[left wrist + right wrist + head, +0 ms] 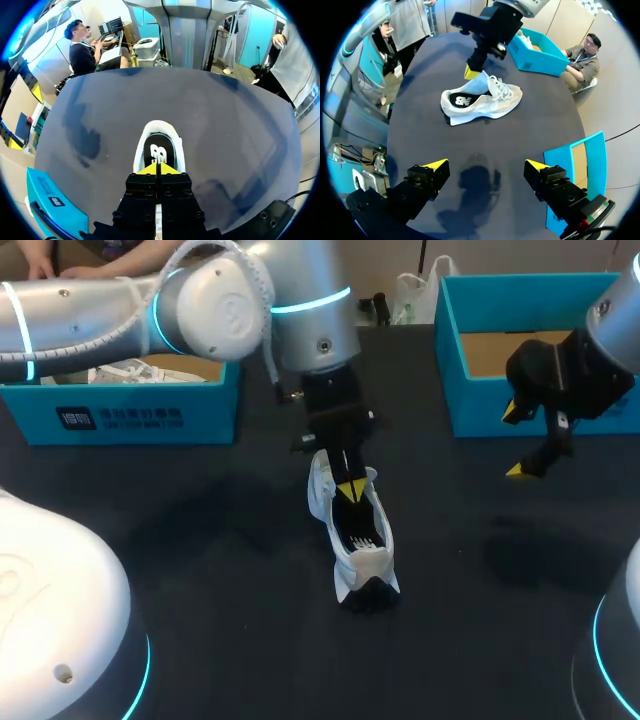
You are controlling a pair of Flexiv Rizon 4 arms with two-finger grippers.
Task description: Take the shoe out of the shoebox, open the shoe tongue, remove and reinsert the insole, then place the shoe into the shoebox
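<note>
While it stood upright on the dark table (200,540), the white shoe (355,535) looked light and soft-sided over a stiffer sole; its raised tongue (482,84) seemed the best place to pinch. At that tongue, the left hand's (350,488) yellow tips were pressed together, though a true grip was unclear. Well apart from the shoe, by the teal shoebox (480,405), the right hand (515,441) hung wide apart, holding nothing.
</note>
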